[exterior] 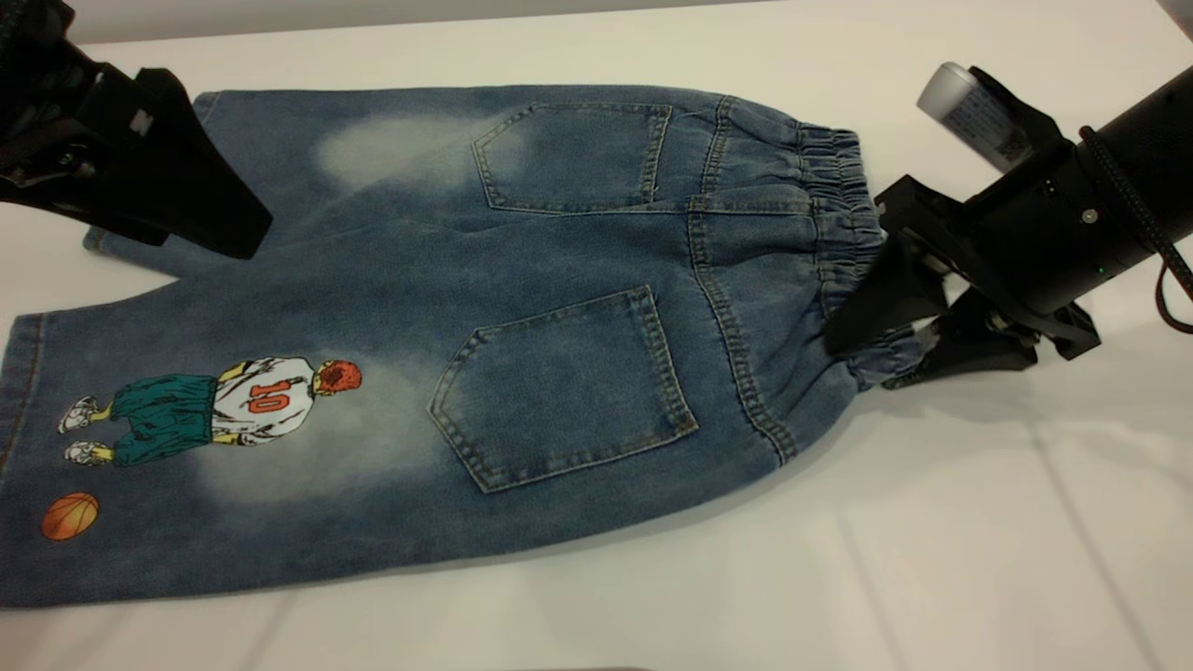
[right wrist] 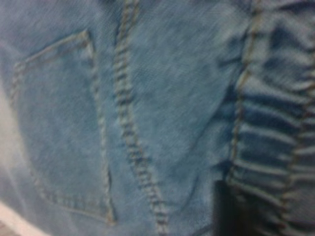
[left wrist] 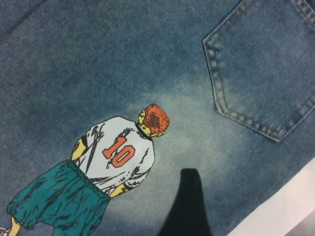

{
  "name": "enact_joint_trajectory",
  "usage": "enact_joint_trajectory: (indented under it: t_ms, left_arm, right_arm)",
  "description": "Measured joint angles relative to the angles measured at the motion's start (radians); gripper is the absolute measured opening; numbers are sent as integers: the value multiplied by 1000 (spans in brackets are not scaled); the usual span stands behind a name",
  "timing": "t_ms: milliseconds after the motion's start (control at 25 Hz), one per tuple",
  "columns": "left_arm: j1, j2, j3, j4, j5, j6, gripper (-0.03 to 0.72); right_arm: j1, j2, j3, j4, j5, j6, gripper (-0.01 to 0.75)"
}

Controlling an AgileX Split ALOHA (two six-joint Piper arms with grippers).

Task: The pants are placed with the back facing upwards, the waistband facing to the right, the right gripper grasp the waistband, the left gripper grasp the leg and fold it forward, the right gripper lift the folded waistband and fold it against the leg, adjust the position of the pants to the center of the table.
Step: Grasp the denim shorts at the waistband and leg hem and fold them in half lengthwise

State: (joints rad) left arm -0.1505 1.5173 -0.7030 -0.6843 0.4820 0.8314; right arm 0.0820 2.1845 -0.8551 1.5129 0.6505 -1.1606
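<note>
The pants [exterior: 559, 280] lie flat on the white table [exterior: 979, 540], back up, with both patch pockets showing. The elastic waistband [exterior: 839, 205] points right. My right gripper [exterior: 862, 359] is at the waistband's near corner, one finger over the gathered cloth and one under it, closing on it. In the right wrist view a dark finger [right wrist: 224, 211] sits against the gathered waistband [right wrist: 275, 128]. The printed leg [exterior: 186, 438] lies at the near left. My left gripper [exterior: 210, 238] hovers open above the far leg's hem; one of its fingers [left wrist: 187, 206] shows over the printed leg [left wrist: 118, 152].
The plain far leg [exterior: 354, 149] runs along the back, its hem partly hidden under the left gripper. Bare white tabletop lies in front of the pants and to their right. A pale grey cylinder [exterior: 969, 112] sits on the right wrist.
</note>
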Motion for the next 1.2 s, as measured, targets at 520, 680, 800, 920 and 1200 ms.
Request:
enact_joint_trajectory:
  t_ms: [520, 680, 800, 920, 1200]
  left_arm:
    - [0, 33, 1, 360, 30, -227, 579]
    - [0, 120, 37, 616, 34, -497, 579]
    - [0, 195, 59, 746, 71, -661, 579]
    - [0, 246, 59, 841, 90, -781, 579]
    - [0, 265, 64, 1131, 122, -1115, 579]
  right_arm:
    - [0, 0, 0, 16, 34, -72, 35]
    - [0, 0, 0, 16, 55, -90, 35]
    - [0, 0, 0, 16, 64, -96, 35]
    - [0, 0, 0, 16, 65, -100, 35]
    - [0, 0, 0, 16, 68, -110, 35]
